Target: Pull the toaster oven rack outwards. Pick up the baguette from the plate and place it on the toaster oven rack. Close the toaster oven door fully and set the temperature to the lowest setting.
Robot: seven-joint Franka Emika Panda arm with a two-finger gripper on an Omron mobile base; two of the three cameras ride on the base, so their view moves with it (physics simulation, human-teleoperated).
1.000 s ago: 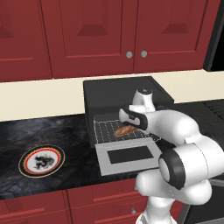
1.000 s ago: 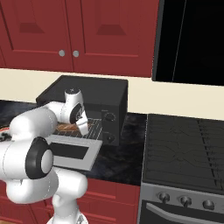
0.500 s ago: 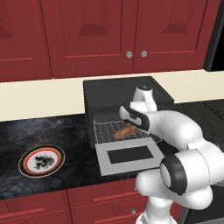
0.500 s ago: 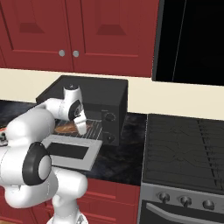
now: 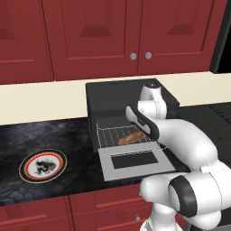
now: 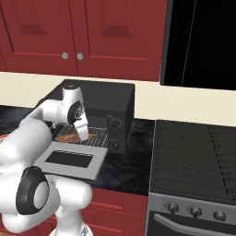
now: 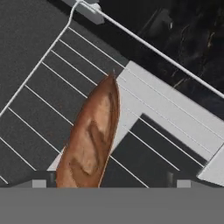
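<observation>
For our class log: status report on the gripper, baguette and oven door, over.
Gripper open, above the baguette. Baguette lies on the pulled-out rack. Door down flat, nothing on it. Plate bare.

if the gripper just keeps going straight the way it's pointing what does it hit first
Most likely the baguette, lying on the toaster oven rack directly ahead between the open gripper's fingertips; the gap to it is hard to judge.
</observation>
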